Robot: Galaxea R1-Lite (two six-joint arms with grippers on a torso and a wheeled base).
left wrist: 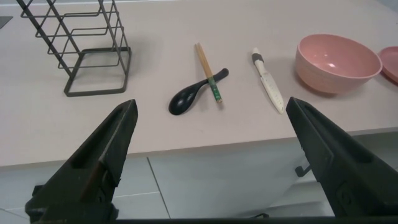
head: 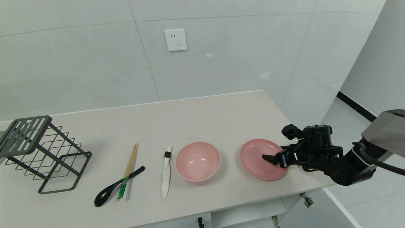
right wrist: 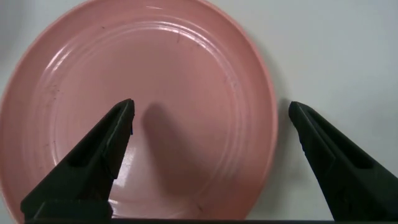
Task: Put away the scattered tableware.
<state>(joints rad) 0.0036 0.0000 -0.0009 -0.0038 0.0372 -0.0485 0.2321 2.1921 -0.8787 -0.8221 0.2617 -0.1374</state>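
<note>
We see the right gripper (right wrist: 210, 107) spread wide across the rim of the pink plate (head: 253, 163) — the left gripper (left wrist: 208, 106) gapes too.

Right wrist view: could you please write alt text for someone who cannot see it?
The open right end effector hangs above a pink plate, one finger over it, the other past its rim over the pale counter.

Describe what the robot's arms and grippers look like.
The right arm is glossy black with rounded joint housings, thin black cables looped at its wrist and a thicker black cable farther up. Both the right gripper and left gripper have two matte black, wedge-shaped fingers tapering to points.
</note>
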